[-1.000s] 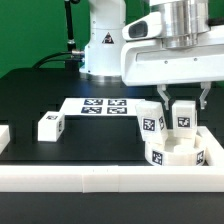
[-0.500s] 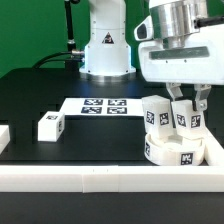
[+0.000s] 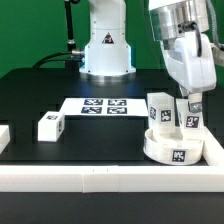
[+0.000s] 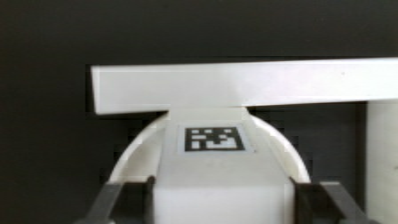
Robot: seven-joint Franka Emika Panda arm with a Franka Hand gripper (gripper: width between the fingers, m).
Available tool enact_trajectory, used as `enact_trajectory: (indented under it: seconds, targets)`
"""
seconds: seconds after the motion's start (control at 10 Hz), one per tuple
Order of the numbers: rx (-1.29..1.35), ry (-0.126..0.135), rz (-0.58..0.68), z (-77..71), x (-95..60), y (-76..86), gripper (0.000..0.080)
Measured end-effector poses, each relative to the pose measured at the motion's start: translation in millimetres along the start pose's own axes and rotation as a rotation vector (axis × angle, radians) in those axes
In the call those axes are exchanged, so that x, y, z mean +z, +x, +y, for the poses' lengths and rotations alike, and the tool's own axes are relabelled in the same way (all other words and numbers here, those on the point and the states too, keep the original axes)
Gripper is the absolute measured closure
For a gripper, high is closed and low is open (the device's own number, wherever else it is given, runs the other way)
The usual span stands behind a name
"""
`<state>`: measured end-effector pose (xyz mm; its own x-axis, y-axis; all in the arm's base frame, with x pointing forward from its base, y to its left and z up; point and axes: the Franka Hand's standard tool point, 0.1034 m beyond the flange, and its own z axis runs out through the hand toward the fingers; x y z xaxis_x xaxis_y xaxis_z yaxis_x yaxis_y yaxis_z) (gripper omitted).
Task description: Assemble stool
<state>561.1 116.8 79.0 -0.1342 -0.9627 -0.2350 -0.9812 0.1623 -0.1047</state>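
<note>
gripper (image 3: 192,104): clamped narrow on the upright held leg (image 3: 192,120), over the seat (image 3: 174,150)
edges: seat tucked into the corner of front rail (image 3: 90,178) and side rail (image 3: 216,150), tight there
room: bare table (image 3: 100,140) wide open toward the exterior view's left
count: three legs, one seat; second leg (image 3: 159,110) stood on seat, loose leg (image 3: 50,126) lay well apart
labels: just square tags, too small to read

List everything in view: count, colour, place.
seat: 1, white, exterior view's right, by the front rail
upright leg: 1, white, tagged, standing on the seat
gripped leg: 1, white, tagged, upright on the seat
loose leg: 1, white, on the table, exterior view's left
marker board: 1, white, flat, mid-table
border rail: white, along the front edge
table: 1, black
arm: 1, white, base behind the board
hand: 1, closed on the gripped leg
</note>
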Motion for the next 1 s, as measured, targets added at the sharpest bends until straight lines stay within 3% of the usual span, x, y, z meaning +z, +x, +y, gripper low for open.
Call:
enact_trajectory:
  seconds: [0.5, 0.6, 0.7, 1.0]
  targets:
    - [0.399, 0.007, -0.029, -1.5, -0.4, 0.4, 0.0461]
    - [0.381, 0.005, -0.030, -0.9, -0.1, 0.0, 0.0397]
    - [0.374, 0.006, -0.031, -1.4, -1.2, -0.8, 0.0222]
    - [0.213, 0.051, -0.071, -13.9, -35.4, -13.6, 0.0154]
